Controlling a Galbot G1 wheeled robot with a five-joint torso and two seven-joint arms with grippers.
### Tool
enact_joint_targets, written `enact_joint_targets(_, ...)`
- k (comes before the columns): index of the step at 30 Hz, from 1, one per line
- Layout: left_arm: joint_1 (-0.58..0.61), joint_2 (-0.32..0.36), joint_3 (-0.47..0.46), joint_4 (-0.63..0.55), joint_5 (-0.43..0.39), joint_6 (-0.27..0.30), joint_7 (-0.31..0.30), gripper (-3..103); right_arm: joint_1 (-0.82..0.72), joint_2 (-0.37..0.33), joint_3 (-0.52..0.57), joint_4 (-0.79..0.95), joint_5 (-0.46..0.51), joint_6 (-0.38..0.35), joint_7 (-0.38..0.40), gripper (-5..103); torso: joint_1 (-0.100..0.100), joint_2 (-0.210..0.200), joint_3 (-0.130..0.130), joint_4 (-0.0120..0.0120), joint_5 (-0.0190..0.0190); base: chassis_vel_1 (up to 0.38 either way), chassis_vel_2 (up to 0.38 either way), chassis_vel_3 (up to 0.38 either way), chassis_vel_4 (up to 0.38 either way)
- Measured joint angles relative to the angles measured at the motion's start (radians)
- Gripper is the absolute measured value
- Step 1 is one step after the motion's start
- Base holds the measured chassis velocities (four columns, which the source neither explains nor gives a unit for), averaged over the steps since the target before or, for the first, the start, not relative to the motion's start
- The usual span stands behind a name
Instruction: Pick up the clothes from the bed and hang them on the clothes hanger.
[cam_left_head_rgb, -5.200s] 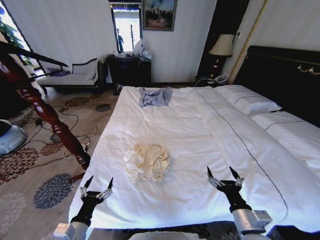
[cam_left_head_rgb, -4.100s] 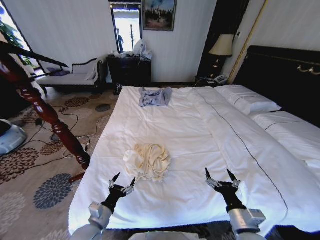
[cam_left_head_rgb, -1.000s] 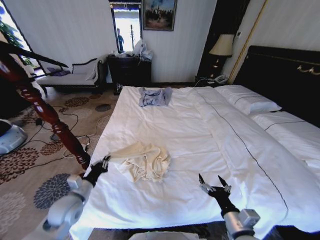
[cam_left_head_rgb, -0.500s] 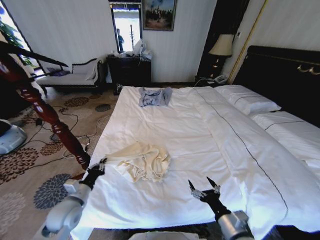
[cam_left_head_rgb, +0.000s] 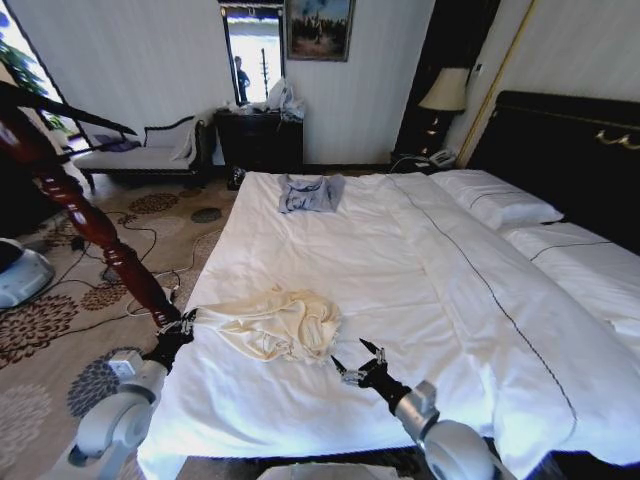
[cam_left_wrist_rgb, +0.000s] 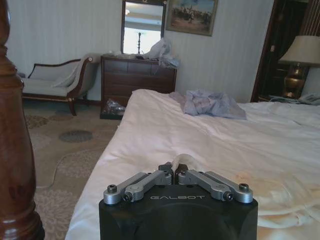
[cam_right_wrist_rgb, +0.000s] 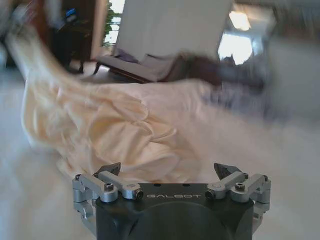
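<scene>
The bed (cam_left_head_rgb: 400, 270), a wide spread of white duvet with white pillows (cam_left_head_rgb: 495, 205) against a black headboard (cam_left_head_rgb: 570, 150), takes up most of the room ahead. Off its left edge stands a dark red turned-wood stand (cam_left_head_rgb: 95, 230), close beside the left pincer (cam_left_head_rgb: 183, 325).

The cream shirt (cam_left_head_rgb: 275, 322) lies crumpled on the near part of the duvet, between the two pincers, with one corner drawn out in a thin point toward the left pincer. That pincer sits at the left edge of the mattress, closed on this drawn-out corner; in the left wrist view its fingers (cam_left_wrist_rgb: 150, 178) meet around a small fold of pale cloth (cam_left_wrist_rgb: 181, 160).

The right pincer (cam_left_head_rgb: 358, 367) hovers over the duvet just on the near right side of the shirt, its fingers spread apart and holding nothing. In the right wrist view the shirt's folds (cam_right_wrist_rgb: 107, 130) lie right in front of it.

A small grey-blue garment (cam_left_head_rgb: 310, 193) rests far beyond both pincers, near the far end of the bed.
</scene>
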Motion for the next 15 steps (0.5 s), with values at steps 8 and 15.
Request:
enact_joint_targets(8, 0.001, -0.003, 0.019, -0.013, 0.005, 0.003, 0.000, 1, -0.003, -0.019, -0.003, -0.015, -0.239, 0.085, -0.038, 100, 0.000, 0.000, 0.000, -0.0004, -0.0003, 0.000, 0.000, 0.000, 0.000)
enact_joint_targets(15, 0.013, 0.005, 0.037, -0.017, 0.013, 0.005, 0.002, 1, 0.079, 0.001, -0.081, -0.062, -0.291, 0.107, -0.047, 100, 0.000, 0.000, 0.000, -0.0004, -0.0004, 0.000, 0.000, 0.000, 0.000)
